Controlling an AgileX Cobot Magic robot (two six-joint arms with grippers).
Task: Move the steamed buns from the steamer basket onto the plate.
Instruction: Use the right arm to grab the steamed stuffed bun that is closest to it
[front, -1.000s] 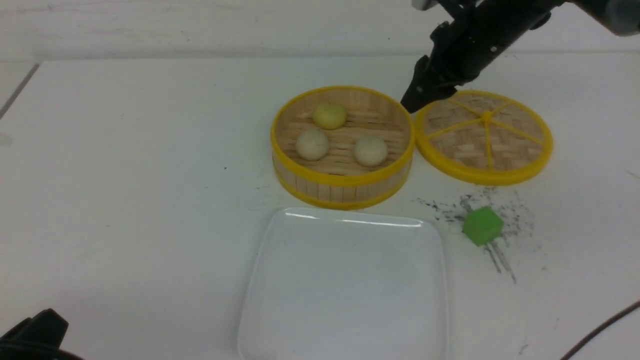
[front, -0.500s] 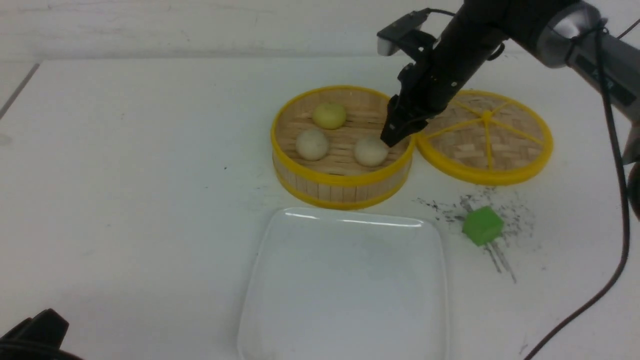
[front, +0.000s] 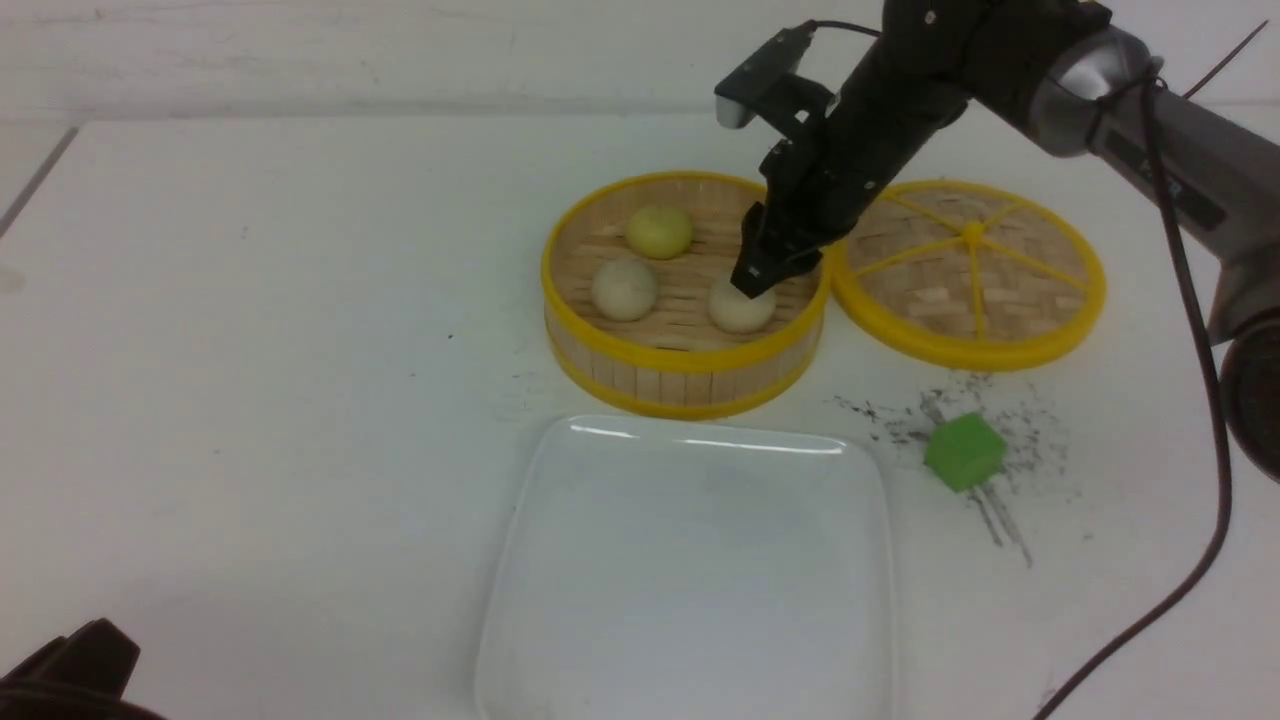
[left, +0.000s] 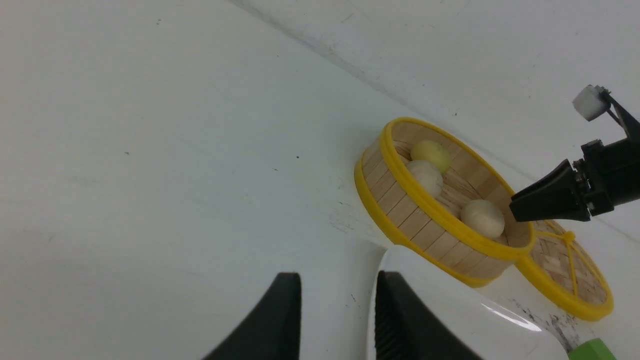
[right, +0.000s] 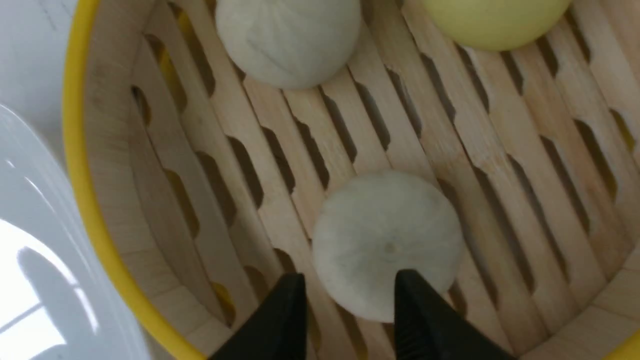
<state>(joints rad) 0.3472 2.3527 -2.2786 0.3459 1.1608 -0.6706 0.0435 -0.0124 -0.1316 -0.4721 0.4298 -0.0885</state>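
Note:
The steamer basket (front: 686, 362) sits at mid-table and holds three steamed buns: a yellow one (front: 659, 231) at the back, a pale one (front: 624, 289) on the left, and a pale one (front: 741, 306) on the right. My right gripper (front: 752, 283) hangs inside the basket rim just above the right bun, open. In the right wrist view its fingers (right: 350, 285) stand apart over the edge of that bun (right: 387, 240), with nothing between them. The white plate (front: 690, 580) lies empty in front of the basket. My left gripper (left: 337, 285) is open and empty, low at the near left.
The flat woven lid (front: 968, 270) lies right of the basket, touching its rim. A green cube (front: 964, 452) sits on dark scuff marks to the right of the plate. A black cable (front: 1200, 560) hangs down along the right edge.
My right arm came down and leftward from above the lid's edge into the basket, ending over the right pale bun. Its jaws have spread slightly. The buns and the left arm stayed still.

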